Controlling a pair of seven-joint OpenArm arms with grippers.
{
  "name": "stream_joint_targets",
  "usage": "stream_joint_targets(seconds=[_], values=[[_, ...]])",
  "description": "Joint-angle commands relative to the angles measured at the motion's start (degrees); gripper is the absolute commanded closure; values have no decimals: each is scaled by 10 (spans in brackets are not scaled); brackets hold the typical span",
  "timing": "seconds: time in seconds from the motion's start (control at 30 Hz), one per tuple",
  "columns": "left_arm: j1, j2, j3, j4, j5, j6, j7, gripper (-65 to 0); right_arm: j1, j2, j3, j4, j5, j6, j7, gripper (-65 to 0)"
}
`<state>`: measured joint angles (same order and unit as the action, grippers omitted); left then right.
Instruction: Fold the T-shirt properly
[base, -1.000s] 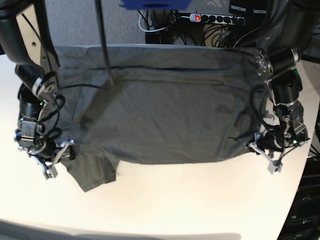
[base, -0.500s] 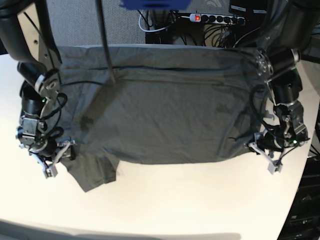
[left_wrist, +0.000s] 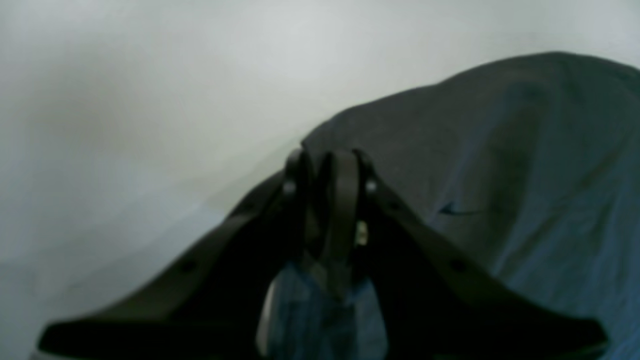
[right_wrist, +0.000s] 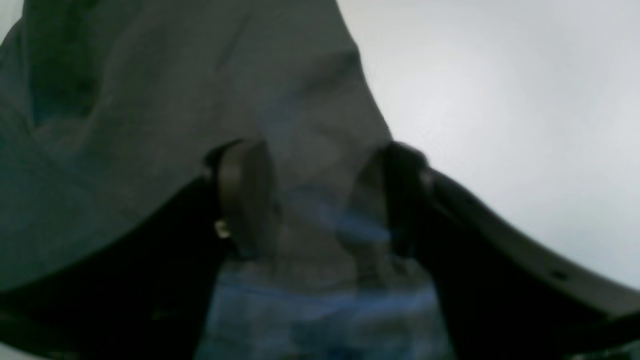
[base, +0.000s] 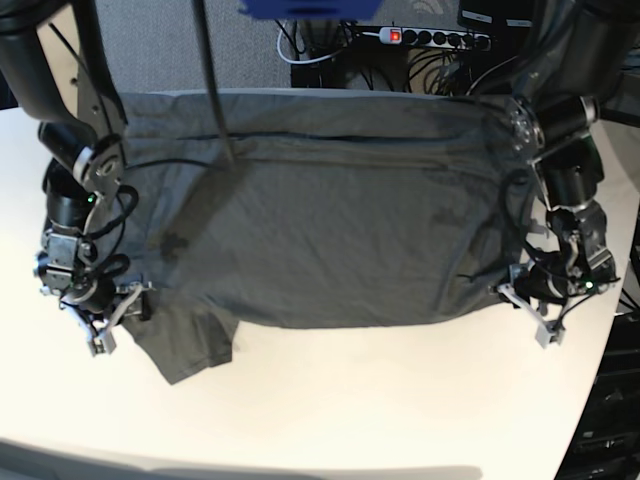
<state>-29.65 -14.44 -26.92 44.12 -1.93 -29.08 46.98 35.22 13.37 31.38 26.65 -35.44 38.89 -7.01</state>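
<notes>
Through my left wrist camera, my left pincer (left_wrist: 327, 200) has its fingers drawn almost together, and a thin pinch of the T-shirt (left_wrist: 500, 165) seems to sit between them, though the view is blurred. The cloth swells up just beyond and to one side of my fingertips; bare pale table (left_wrist: 125, 125) lies on the other side. This fabric is thin, soft and light: I judge it will sag and slide if held by one layer, so an edge or hem corner is the place to grip.

Through my right wrist camera, my right pincer (right_wrist: 320, 195) stands with its fingers well apart, the T-shirt (right_wrist: 175, 100) lying between and beyond them. I cannot tell whether the pads touch the cloth. I judge a firm close on the doubled edge here would hold best.

In the base view, the T-shirt (base: 330, 230) lies spread wide across the table (base: 380, 410), one sleeve poking out just beside my right pincer (base: 110, 320) and the opposite edge meeting my left pincer (base: 535, 310). Against the earlier frames, the shirt lies the same and my left arm has not shifted; my right forearm has leaned a little farther over the cloth, and that pincer's fingers have started to narrow
</notes>
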Motion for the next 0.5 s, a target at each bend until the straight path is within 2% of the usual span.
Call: stream_joint_targets(seconds=[0.0, 0.23, 0.37, 0.47], values=[[-14, -2, 0, 12, -2, -2, -1, -82, -9, -8, -3, -9, -41, 11, -86, -277], [-14, 2, 0, 12, -2, -2, -3, -82, -8, -11, -3, -7, -42, 11, -136, -187], [-13, 2, 0, 12, -2, -2, -3, -82, -8, -11, -3, -7, -42, 11, -142, -68], [-13, 2, 0, 12, -2, -2, -3, -82, -9, -11, -7, -5, -42, 11, -140, -48]])
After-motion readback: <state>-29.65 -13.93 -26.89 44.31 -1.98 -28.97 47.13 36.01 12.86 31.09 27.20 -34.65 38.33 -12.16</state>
